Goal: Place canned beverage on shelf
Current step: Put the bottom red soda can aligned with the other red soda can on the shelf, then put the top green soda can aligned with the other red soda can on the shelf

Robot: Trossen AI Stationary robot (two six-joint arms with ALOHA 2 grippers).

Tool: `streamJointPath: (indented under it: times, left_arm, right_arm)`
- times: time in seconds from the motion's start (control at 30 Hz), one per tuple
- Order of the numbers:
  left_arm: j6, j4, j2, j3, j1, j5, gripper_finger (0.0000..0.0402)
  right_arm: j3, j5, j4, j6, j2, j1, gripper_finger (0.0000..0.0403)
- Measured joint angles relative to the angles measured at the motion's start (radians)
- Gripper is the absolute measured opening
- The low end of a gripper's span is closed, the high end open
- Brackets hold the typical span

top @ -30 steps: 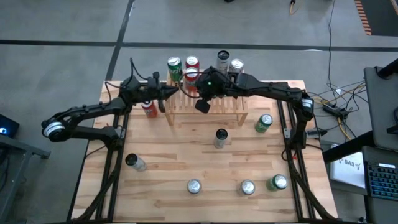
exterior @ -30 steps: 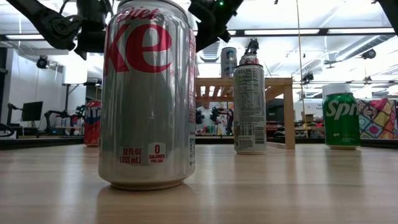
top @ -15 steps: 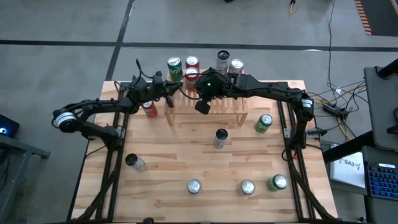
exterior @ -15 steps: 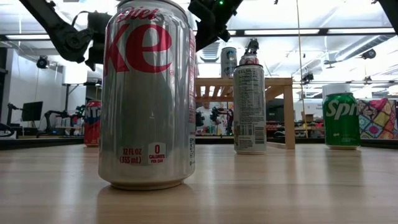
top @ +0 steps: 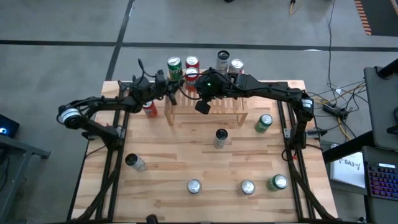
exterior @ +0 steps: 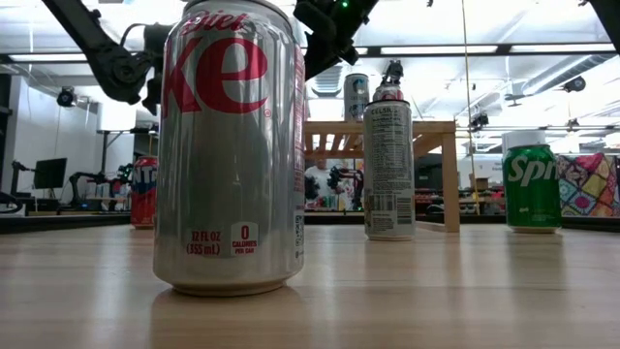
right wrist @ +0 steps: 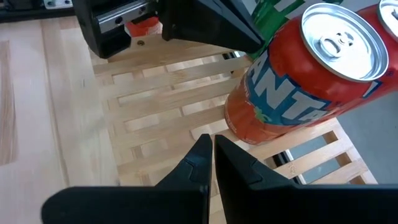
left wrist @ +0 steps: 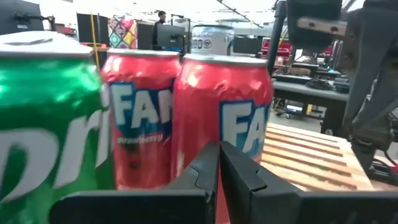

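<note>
The light-wood slatted shelf stands at the table's far middle. On its far left part stand a green can and two red cans, all upright. They also show in the left wrist view and the right wrist view. My left gripper is shut, level, at the shelf's left end, pointing at the nearer red can. My right gripper is shut above the slats, beside that can. My left gripper's shut fingertips stand right in front of the nearer red can's side, level from the table's left. I cannot tell whether they touch it. The can stands upright on the slats.
Two silver cans stand at the shelf's far right. A red can stands on the table left of the shelf. Loose cans are spread over the table. A Diet Coke can fills the low view.
My left gripper has gone toward the table's right and far edges, closing in on the cans at the shelf's left end. The cans have stayed where they were.
</note>
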State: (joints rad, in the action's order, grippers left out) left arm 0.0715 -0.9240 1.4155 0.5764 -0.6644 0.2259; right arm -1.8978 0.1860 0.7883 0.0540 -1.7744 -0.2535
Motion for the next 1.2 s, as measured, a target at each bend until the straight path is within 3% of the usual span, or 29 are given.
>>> streamJointPath:
  times: [0.53,0.7,1.0,1.2]
  left_arm:
    - [0.024,0.015,0.027,0.009,0.005,0.001,0.0]
    - [0.024,0.015,0.002,-0.004,0.005,0.007,0.0]
    - [0.023,0.057,-0.136,-0.041,0.012,0.109,0.0]
    - [0.016,0.145,-0.254,-0.051,0.021,0.163,0.0]
  right_arm:
    - [0.0,0.006,0.006,0.009,0.0,-0.002,0.0009]
    - [0.006,0.095,0.03,0.011,0.0,-0.005,0.0009]
    - [0.077,0.103,-0.079,0.044,-0.001,-0.047,0.0009]
    - [0.082,0.104,-0.006,0.017,0.013,-0.053,0.0009]
